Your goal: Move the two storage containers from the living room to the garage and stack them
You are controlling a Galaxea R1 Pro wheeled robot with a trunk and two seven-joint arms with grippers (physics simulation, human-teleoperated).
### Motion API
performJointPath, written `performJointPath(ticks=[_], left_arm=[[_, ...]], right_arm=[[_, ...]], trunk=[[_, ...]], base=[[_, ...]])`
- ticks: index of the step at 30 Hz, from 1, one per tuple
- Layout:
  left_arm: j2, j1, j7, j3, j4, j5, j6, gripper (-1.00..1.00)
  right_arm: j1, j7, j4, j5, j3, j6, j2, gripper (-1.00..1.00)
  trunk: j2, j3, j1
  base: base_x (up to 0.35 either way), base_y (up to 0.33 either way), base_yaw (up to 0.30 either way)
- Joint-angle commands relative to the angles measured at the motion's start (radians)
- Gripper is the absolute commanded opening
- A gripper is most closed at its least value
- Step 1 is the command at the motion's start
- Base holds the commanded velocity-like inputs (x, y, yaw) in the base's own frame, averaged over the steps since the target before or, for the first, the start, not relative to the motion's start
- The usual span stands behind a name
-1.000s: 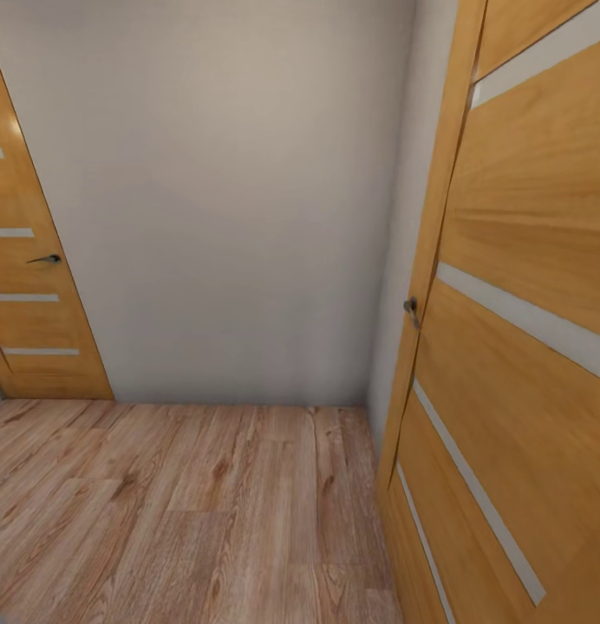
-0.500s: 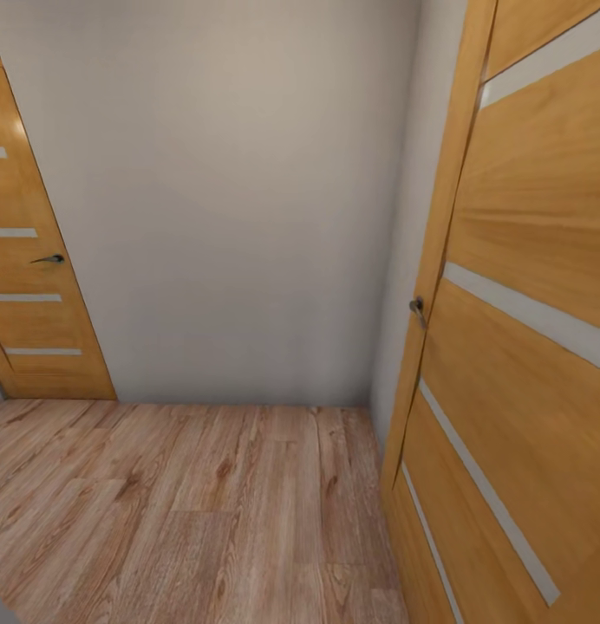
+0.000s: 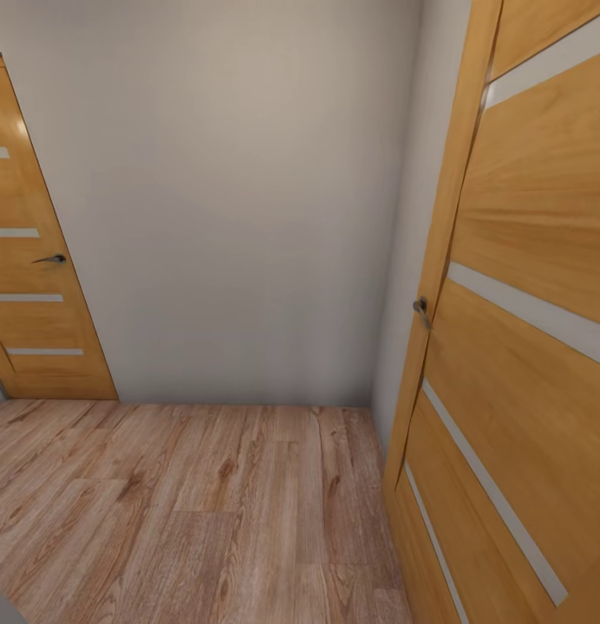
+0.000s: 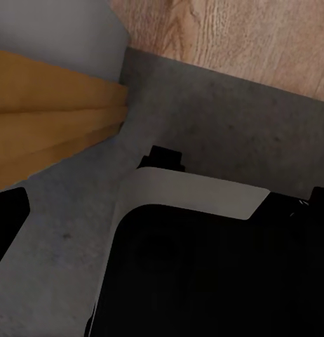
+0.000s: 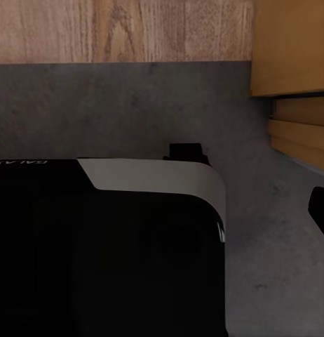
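Shifting slightly against the earlier head pictures, the whole scene is sliding: the near door (image 3: 525,347) on the right and its handle (image 3: 420,310) are sitting a little further right, and the far door (image 3: 35,260) on the left is edging rightward too. This reads as the camera and base moving, not the doors.

Head view is showing a plain grey-white wall (image 3: 248,217) ahead, meeting a light wood plank floor (image 3: 205,503) below, with a door on either side. Neither storage container is appearing in these pictures, so their whereabouts cannot be told from here.

Both wrist views are looking down past the robot's own black and white base (image 4: 197,253) (image 5: 113,246). Under it lies dark grey concrete floor (image 4: 225,119) (image 5: 99,105), with wood planking (image 4: 239,35) (image 5: 120,28) beginning just beyond a straight seam. Orange-brown door timber (image 4: 50,112) (image 5: 292,49) is standing beside that seam in each view. By judgement, the robot is straddling a threshold between a concrete-floored room and a wood-floored one.

Whether the fingers of either gripper are apart or together cannot be told.

Progress, as judged: nothing is showing a container carried, set down or stacked. The robot appears to be in transit, with both placement steps remaining unconfirmed.
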Motion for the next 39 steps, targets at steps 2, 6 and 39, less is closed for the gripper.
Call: performJointPath(ticks=[2, 6, 39], left_arm=[[-0.001, 0.000, 0.003, -0.007, 0.001, 0.008, -0.003, 1.00], [-0.001, 0.000, 0.001, -0.007, 0.000, 0.009, -0.003, 1.00], [-0.001, 0.001, -0.001, -0.007, 0.000, 0.011, -0.004, 1.00]], right_arm=[[-0.001, 0.005, 0.003, -0.010, 0.008, -0.006, 0.000, 1.00], [-0.001, 0.005, 0.004, -0.009, 0.010, -0.006, 0.006, 1.00], [-0.001, 0.005, 0.004, -0.009, 0.010, -0.003, 0.004, 1.00]], trunk=[[-0.001, -0.001, 0.000], [-0.001, -0.001, 0.000], [-0.001, -0.001, 0.000]], base=[[0.000, 0.001, 0.000], [0.000, 0.000, 0.000], [0.106, -0.014, 0.000]])
